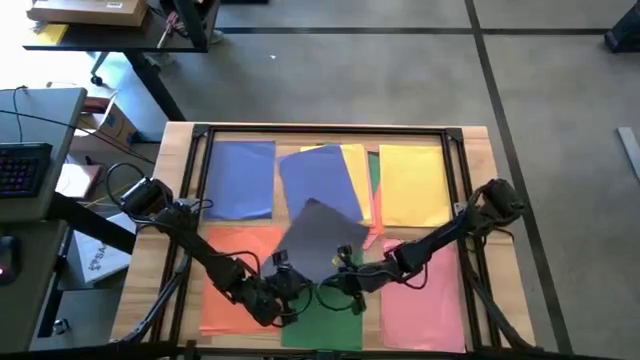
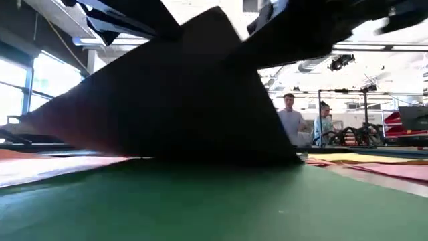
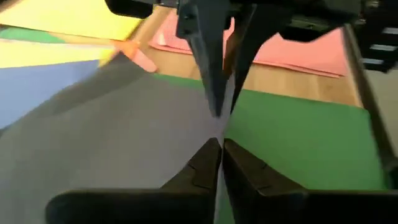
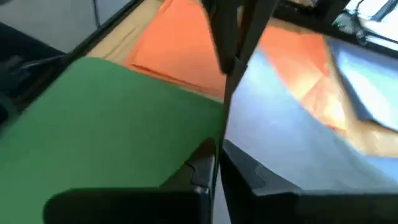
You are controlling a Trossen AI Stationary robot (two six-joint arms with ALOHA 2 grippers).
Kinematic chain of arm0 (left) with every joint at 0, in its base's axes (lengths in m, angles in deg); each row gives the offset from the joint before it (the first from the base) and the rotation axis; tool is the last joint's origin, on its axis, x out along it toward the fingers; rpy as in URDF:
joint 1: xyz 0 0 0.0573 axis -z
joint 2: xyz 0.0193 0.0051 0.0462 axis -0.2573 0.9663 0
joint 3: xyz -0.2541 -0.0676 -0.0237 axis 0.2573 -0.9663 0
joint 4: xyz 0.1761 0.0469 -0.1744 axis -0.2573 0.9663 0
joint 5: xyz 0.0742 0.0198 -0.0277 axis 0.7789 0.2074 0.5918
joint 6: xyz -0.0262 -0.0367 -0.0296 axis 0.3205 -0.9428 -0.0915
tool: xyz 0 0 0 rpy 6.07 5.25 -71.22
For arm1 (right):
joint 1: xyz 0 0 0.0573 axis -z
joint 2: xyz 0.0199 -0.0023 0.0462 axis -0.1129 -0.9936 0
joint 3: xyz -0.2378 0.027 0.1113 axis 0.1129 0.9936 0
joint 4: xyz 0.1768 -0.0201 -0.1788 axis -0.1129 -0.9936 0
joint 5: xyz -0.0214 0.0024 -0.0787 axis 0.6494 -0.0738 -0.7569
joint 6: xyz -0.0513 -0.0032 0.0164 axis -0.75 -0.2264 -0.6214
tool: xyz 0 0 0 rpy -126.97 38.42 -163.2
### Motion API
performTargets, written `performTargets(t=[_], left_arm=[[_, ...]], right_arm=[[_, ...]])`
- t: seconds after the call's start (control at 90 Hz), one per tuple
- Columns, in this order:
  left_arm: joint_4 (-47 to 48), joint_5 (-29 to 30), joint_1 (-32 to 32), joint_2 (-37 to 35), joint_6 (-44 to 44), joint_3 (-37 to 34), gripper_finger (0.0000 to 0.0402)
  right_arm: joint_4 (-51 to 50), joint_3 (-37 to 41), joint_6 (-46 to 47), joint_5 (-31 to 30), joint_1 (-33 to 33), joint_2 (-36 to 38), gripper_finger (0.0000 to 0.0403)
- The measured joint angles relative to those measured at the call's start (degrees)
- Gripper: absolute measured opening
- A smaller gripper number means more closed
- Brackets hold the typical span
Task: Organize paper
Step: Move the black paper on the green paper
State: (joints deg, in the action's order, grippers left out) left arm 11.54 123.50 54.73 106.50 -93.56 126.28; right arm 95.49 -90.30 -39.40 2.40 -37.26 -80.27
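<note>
High view: the left gripper (image 1: 285, 298) and the right gripper (image 1: 340, 285) meet near the front middle of the table (image 1: 180, 150), both at the near edge of a dark grey sheet (image 1: 320, 238). Beyond them, blue sheets (image 1: 243, 178) lie off to the left gripper's far side and a yellow stack (image 1: 413, 183) to the right gripper's far side. Between those, a mixed heap (image 1: 335, 175) of blue, yellow, green and orange is unsorted. Orange paper (image 1: 228, 275) lies beside the left gripper, pink paper (image 1: 425, 295) beside the right, and green paper (image 1: 325, 320) under both.

Low view: the grey sheet (image 2: 180, 100) hangs lifted over the green paper (image 2: 200, 201); two people stand far behind.

Left wrist view: the left gripper (image 3: 221, 144) is pinched narrow on the grey sheet's edge (image 3: 112, 143), facing the right gripper (image 3: 217, 106), also closed on it.

Right wrist view: the right gripper (image 4: 216, 149) grips the same edge.

Judgement: several colours look sorted; the grey sheet and the central heap remain.
</note>
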Motion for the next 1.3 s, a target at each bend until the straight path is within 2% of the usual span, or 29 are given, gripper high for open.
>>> performTargets(t=[0.178,0.267,0.378,0.544,0.833,1.0,1.167,1.3], left_arm=[[0.8,-1.9,1.5,-2.4,-0.6,0.0,0.0082],[4.4,-0.6,2.0,-3.3,-4.6,0.0,0.0092],[12.7,0.0,2.2,-3.3,-13.7,0.0,0.0092],[22.3,-2.6,2.3,-2.3,-28.4,-2.9,0.0081],[17.2,-11.1,5.0,-0.1,-40.0,-10.2,0.0068],[12.0,-13.8,7.7,1.8,-44.0,-11.4,0.0066],[9.7,-13.3,10.2,2.3,-48.3,-11.4,0.0066],[10.2,-11.4,11.5,2.4,-49.9,-10.7,0.0066]], right_arm=[[-3.4,0.0,0.9,2.8,-5.8,0.0,0.0],[-3.5,0.0,0.4,4.6,-8.5,0.0,0.0],[-3.6,0.0,-0.2,5.7,-11.1,0.0,0.0],[-3.3,0.0,-1.7,5.5,-12.1,-1.0,0.0],[-3.6,0.0,-0.1,5.5,-11.5,-3.3,0.0006],[-3.1,0.0,0.0,5.5,-11.5,-3.3,0.0059],[-3.1,0.0,-0.3,5.3,-11.5,-2.7,0.0138],[-4.0,-1.1,-1.9,4.7,-11.6,-0.1,0.0185]])
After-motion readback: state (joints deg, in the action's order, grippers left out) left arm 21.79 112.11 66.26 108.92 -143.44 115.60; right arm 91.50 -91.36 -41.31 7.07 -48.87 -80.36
